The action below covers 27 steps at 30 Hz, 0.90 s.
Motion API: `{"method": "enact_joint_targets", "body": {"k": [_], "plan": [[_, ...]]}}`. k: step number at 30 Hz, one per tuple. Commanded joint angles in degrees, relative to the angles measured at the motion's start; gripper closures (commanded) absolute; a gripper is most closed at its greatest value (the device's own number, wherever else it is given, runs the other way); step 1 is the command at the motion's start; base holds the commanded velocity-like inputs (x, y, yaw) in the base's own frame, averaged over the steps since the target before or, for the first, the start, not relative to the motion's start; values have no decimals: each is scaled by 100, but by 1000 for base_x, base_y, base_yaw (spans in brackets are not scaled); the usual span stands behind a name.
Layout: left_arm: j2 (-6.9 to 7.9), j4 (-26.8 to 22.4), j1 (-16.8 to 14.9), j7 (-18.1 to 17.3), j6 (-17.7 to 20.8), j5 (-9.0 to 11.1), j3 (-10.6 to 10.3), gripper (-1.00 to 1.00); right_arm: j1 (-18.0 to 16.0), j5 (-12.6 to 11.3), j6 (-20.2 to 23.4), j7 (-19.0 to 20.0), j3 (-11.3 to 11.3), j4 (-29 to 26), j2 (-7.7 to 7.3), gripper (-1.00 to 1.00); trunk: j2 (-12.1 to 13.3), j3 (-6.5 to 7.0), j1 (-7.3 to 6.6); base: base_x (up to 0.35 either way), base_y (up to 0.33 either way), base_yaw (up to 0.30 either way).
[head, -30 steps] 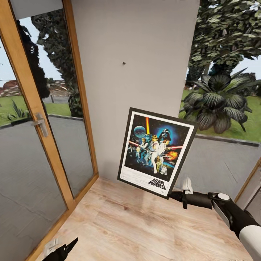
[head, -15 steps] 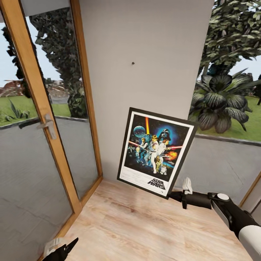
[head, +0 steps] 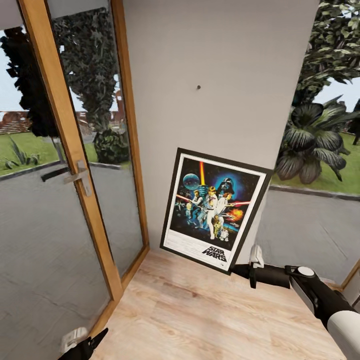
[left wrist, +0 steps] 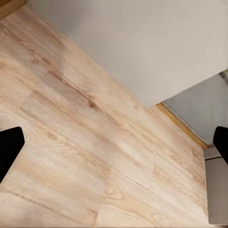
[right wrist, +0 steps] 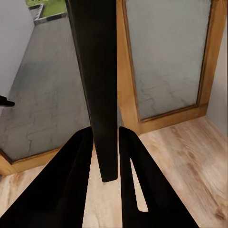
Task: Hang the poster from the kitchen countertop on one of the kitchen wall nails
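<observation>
The black-framed Star Wars poster [head: 215,210] hangs tilted in the air in front of a plain light grey wall [head: 225,60]. My right gripper [head: 243,270] is shut on its lower right corner. In the right wrist view the poster [right wrist: 97,71] runs edge-on between the two dark fingers [right wrist: 71,185]. One wall nail [head: 198,87] is a small dark dot on the wall, well above the poster's top edge. My left gripper [head: 87,345] sits low at the left, open over the wood floor, with nothing between its fingers [left wrist: 9,152]. The kitchen countertop is out of view.
A wood-framed glass door [head: 75,165] with a metal handle [head: 80,175] stands left of the wall. A window with plants outside [head: 315,145] lies to the right. Pale wood floor [head: 200,310] stretches below.
The camera has swung left, so the wall, nail and door sit further right in the picture. The poster stays in the same place relative to my right arm.
</observation>
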Motion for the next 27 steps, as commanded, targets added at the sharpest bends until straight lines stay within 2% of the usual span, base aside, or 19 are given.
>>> {"method": "enact_joint_targets", "body": {"k": [1, 6, 21, 27], "plan": [[3, 10, -5, -14, -32, 24, -17, -100, -10, -37, -38, 0, 37, 6, -6, 100, -13, -8, 5, 117, 338, -217], [1, 10, -5, -7, -37, 21, -17, -100, -10, -39, -37, -1, 37, 6, -6, 100, -13, 22, 5, 67, 193, -247], [5, 10, -5, -10, -40, 25, -17, -100, -10, -39, -38, -8, 37, 14, -5, 100, -13, 114, 5, 5, 10, -264], [9, 10, -5, -9, -40, 22, -17, -100, -10, -41, -36, -8, 37, 15, -5, 100, -13, 150, 5, 117, 96, -265]]}}
